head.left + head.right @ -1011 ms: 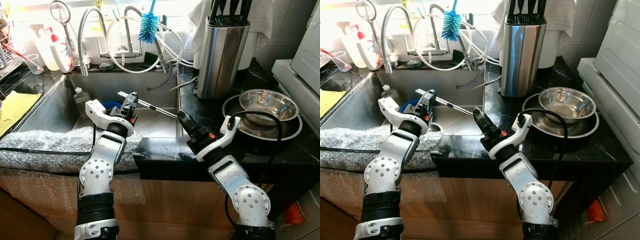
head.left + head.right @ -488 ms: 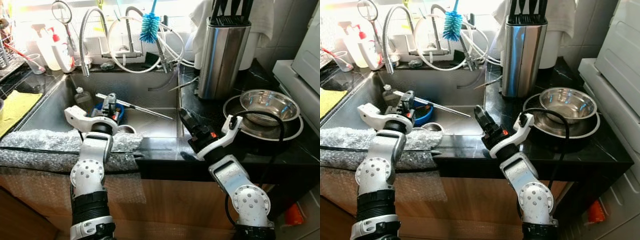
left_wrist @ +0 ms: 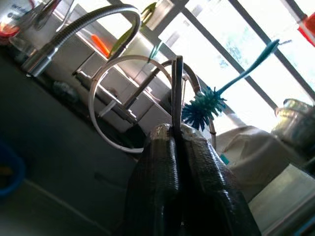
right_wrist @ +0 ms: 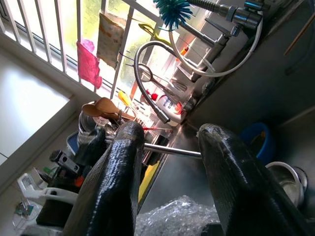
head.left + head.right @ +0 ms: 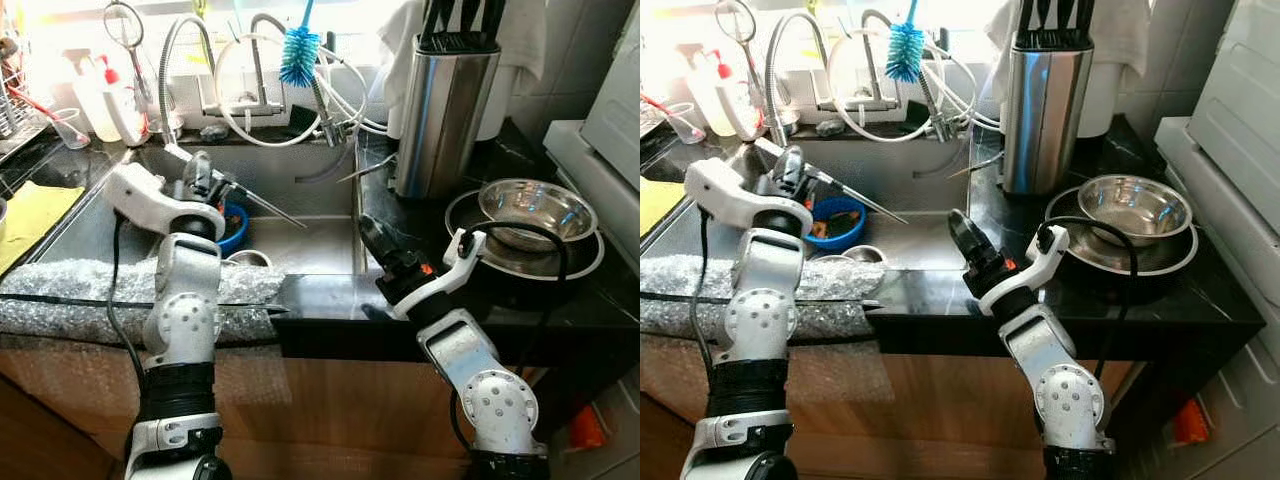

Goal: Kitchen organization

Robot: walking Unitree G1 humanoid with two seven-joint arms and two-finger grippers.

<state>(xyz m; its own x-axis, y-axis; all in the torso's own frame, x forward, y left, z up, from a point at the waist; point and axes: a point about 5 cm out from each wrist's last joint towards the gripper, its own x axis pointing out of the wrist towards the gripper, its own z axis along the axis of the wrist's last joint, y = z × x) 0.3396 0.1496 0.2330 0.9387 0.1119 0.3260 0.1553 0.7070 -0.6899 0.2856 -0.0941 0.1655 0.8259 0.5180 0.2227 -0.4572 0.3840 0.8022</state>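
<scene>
One long metal rod (image 5: 262,203): slim utensil (its kind cannot be told), clamped near one end by the left pincer (image 5: 200,176), fingers closed tight on it. Long axis runs slantwise above the sink (image 5: 300,235), free end pointing toward the robot's right and slightly downward, near the basin's middle; gripped end up toward the left rim. Left wrist view: rod standing out between the two fingers (image 3: 157,167), aimed at the blue bottle brush (image 3: 203,107) and coiled faucet hose (image 3: 101,93). Below the rod: blue bowl (image 5: 836,218). Right pincer (image 5: 372,238): fingers parted, holding nothing, over the black desk (image 5: 400,215) edge beside the sink.
</scene>
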